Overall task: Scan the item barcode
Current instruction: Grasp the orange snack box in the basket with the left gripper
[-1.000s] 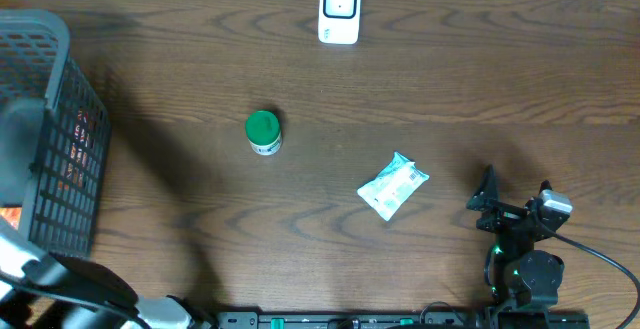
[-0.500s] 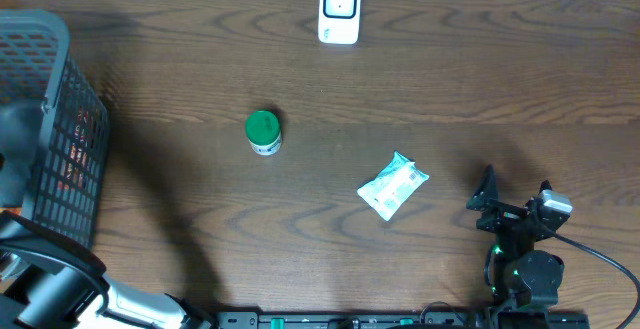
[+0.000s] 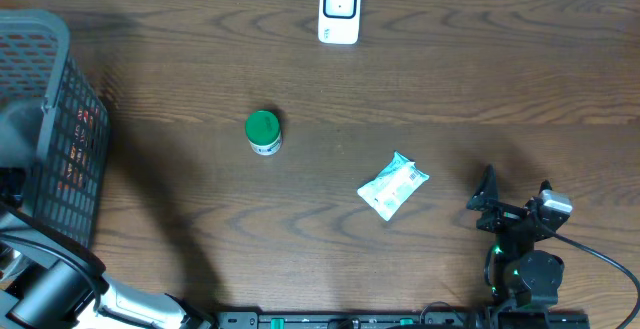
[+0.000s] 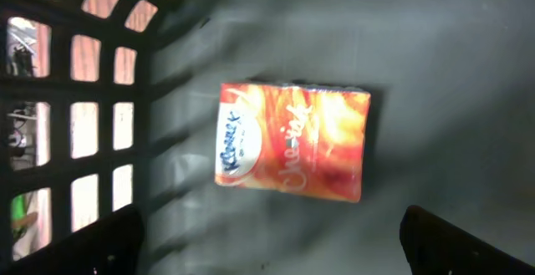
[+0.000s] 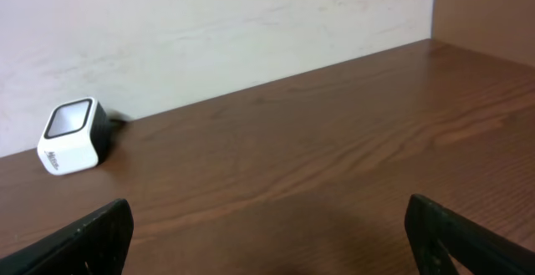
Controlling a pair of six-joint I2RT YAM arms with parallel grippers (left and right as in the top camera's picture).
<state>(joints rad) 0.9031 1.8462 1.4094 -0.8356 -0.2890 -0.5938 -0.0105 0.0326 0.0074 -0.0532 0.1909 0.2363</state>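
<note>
Tissue pack (image 4: 292, 141): flat on basket (image 4: 75, 83) floor, close to lattice wall; basket at desk (image 3: 450, 89) left edge. Likely light, soft; film wrap slippery, squashes under pinch. Take across narrow width, mid-body, gently. Barcode not visible on upper face.

Left gripper (image 4: 276, 246) above pack, jaws wide apart, empty. Right gripper (image 5: 272, 237) wide apart, empty, by near right corner. Scanner (image 3: 339, 11) mid far edge.

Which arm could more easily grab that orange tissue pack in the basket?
Left. The left gripper, open, hangs above the orange tissue pack inside the basket; the right gripper sits far across the table.
</note>
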